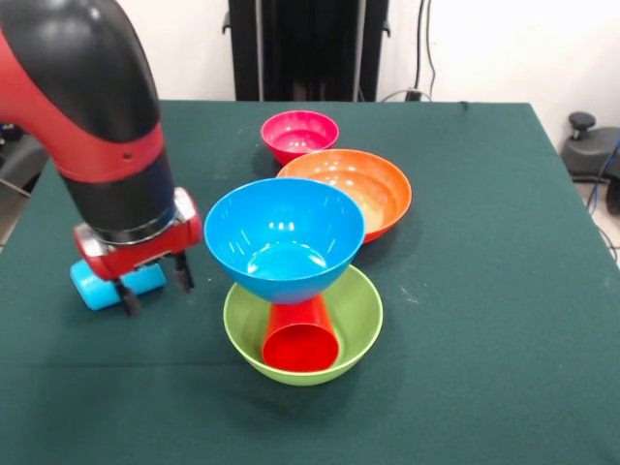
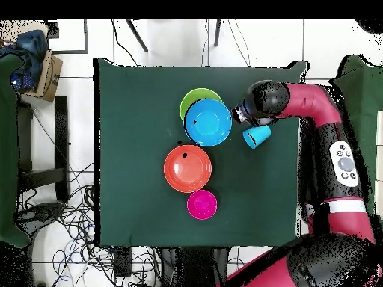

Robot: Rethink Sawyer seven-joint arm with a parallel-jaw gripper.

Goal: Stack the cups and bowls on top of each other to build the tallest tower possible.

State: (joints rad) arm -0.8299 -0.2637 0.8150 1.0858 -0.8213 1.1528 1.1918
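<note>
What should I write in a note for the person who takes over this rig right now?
Gripper: open, empty, its fingers down by the light blue cup, which lies on its side on the table.
Tower so far: lime green bowl at the bottom, red cup lying tilted inside it, blue bowl resting on the cup.
Orange bowl and small pink-red bowl stand apart behind the tower, unstacked.
Left: pick up the light blue cup, then add it and both loose bowls.
</note>
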